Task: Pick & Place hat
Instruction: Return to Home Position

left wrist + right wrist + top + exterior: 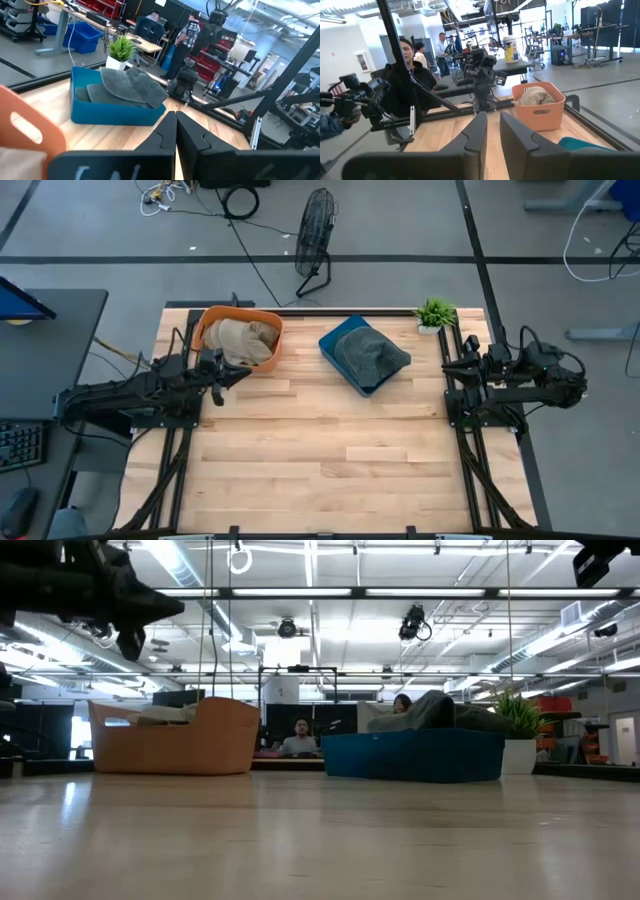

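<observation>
A grey hat point(372, 355) lies heaped in a blue bin point(335, 345) at the table's far middle, its crown rising above the rim point(132, 85). An orange basket point(215, 320) to the bin's left holds a beige hat point(243, 340). My left gripper point(243, 373) hovers shut just near of the basket's right corner, raised well above the table point(170, 608), with its fingers together point(175, 120) and holding nothing. My right gripper point(447, 367) waits at the table's right edge, shut but for a narrow slit point(492, 120).
A small potted plant point(435, 312) stands at the far right corner beside the bin. Bare wood point(320, 460) spans the table's near half. A fan point(315, 235) stands on the floor beyond the far edge. People sit at desks behind the table point(300, 740).
</observation>
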`<state>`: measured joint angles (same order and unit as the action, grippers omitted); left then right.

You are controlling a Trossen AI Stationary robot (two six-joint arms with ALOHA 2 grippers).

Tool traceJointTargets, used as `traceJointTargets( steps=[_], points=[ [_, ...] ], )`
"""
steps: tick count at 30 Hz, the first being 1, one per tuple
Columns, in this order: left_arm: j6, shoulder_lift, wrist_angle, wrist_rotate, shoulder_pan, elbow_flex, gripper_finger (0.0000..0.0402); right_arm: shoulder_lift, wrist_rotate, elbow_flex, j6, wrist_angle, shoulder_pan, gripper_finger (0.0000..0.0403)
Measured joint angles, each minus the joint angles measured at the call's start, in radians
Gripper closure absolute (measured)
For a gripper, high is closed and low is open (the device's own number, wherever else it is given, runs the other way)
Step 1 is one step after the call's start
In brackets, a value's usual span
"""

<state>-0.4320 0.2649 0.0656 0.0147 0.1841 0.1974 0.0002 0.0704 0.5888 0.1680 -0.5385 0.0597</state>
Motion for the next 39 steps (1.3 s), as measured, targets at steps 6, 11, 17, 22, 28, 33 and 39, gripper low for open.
traceJointTargets(
  steps=[6, 11, 17, 22, 28, 33, 39],
  points=[
    [0.004, -0.083, 0.000, -0.001, 0.000, -0.068, 0.0396, 0.000, 0.000, 0.000, 0.000, 0.000, 0.000, 0.0344],
    [0.054, -0.133, -0.028, -0.001, 0.000, -0.076, 0.0396, 0.000, 0.000, 0.000, 0.000, 0.000, 0.000, 0.0344],
    [0.081, -0.163, -0.081, 0.004, 0.000, -0.076, 0.0396, 0.000, 0.000, 0.000, 0.000, 0.000, 0.000, 0.0344],
    [0.085, -0.163, -0.098, 0.013, 0.000, -0.076, 0.0396, 0.000, 0.000, 0.000, 0.000, 0.000, 0.000, 0.0344],
    [0.089, -0.162, -0.099, 0.033, 0.000, -0.076, 0.0397, 0.000, 0.001, -0.031, -0.001, 0.029, 0.000, 0.0344],
    [0.093, -0.162, -0.077, 0.039, 0.000, -0.076, 0.0397, -0.001, -0.004, -0.051, 0.000, 0.074, 0.000, 0.0344],
    [0.101, -0.162, -0.069, 0.044, 0.000, -0.076, 0.0397, -0.001, -0.031, -0.123, -0.043, 0.162, 0.000, 0.0344]
  ],
)
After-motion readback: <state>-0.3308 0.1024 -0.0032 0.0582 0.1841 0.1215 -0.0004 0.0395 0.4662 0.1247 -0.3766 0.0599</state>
